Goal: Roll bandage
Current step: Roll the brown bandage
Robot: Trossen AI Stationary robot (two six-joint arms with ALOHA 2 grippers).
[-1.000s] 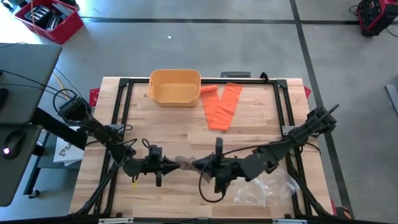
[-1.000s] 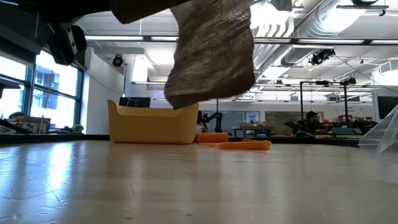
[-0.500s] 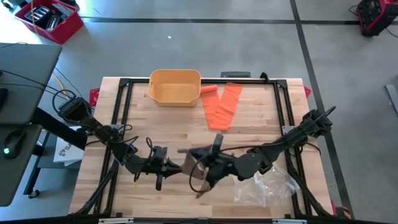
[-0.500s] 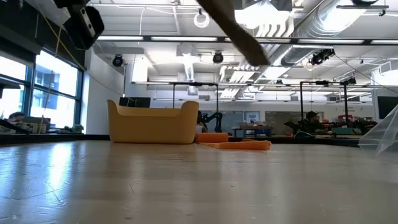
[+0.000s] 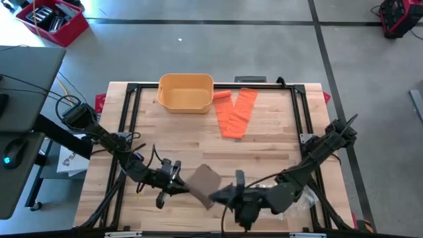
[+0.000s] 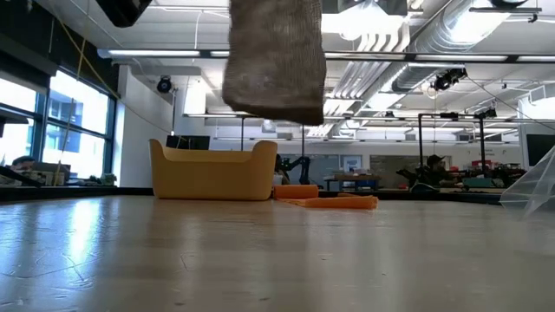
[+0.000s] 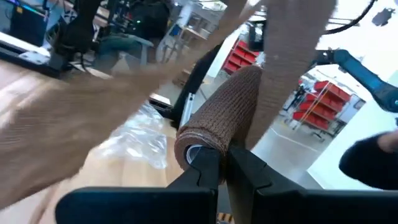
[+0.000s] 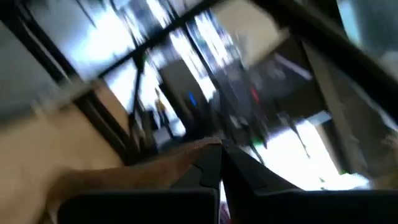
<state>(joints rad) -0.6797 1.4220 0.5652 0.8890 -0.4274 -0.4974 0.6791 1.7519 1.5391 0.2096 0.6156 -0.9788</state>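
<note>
Near the table's front edge, the left gripper is clenched on the rolled end of the brown bandage. The bandage is stretched in the air between both grippers. The right gripper pinches its free end, beside a clear plastic bag.

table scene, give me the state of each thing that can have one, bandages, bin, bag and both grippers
brown bandage: partly rolled, held off the table between both grippers, loose tail hanging
left gripper: shut on the rolled end of the brown bandage
right gripper: shut on the brown bandage's loose end
orange bandage: unrolled, lying flat on the table
yellow bin: upright, looks empty
plastic bag: crumpled, lying by the right arm
</note>
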